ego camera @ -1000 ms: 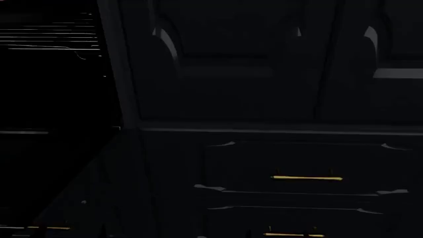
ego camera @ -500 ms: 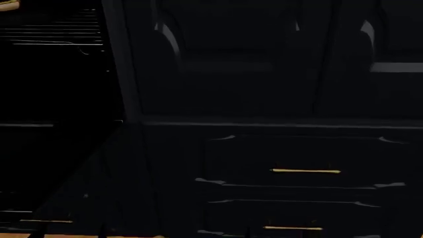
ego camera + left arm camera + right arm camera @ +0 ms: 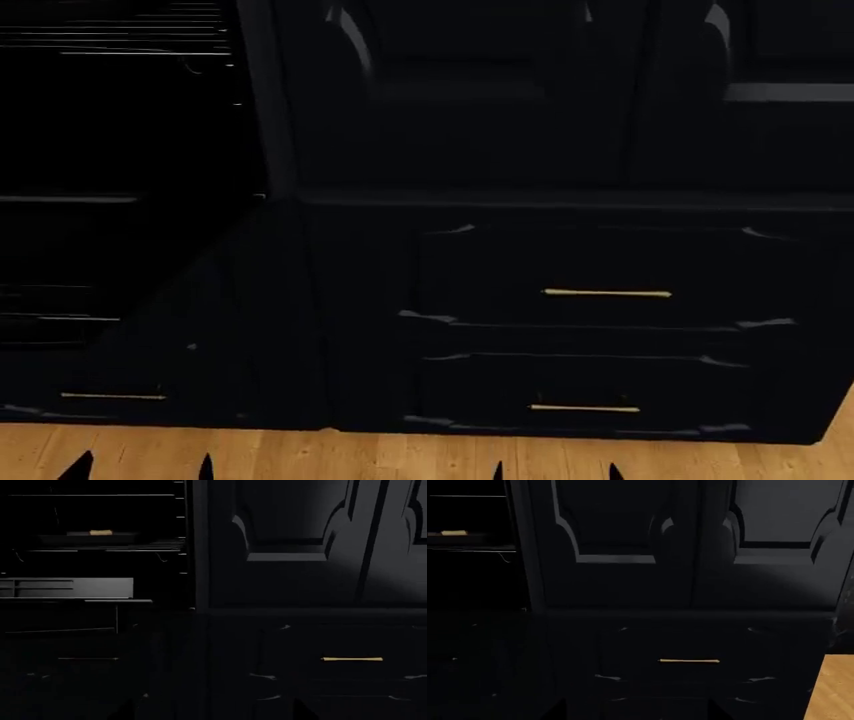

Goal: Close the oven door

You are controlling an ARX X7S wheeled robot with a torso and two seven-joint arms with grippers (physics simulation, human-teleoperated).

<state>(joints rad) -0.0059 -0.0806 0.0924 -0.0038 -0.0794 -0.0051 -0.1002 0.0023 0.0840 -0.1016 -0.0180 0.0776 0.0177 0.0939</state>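
A very dark kitchen render is shown. The oven door point(image 3: 73, 645) is judged not yet closed: in the left wrist view the oven cavity point(image 3: 93, 535) is exposed, with wire racks and a tray carrying a small pale item point(image 3: 101, 532), and the glossy black door panel is seen lowered below the opening, ahead of the left tool and off to one side. No contact with the door is visible, so the whole closing push is judged to remain.

The left tool point(image 3: 140, 466) is seen only as two dark fingertip points at the lower edge of the head view, spaced apart; the right tool point(image 3: 554, 469) is shown likewise. Both are taken as standing open and empty, though little of them is visible.

Ahead of the right tool, dark raised-panel cabinet doors point(image 3: 620, 535) are set above dark drawer fronts with short brass handles point(image 3: 606, 293). A light wooden floor point(image 3: 400, 455) is seen beneath the tools. No table is visible.
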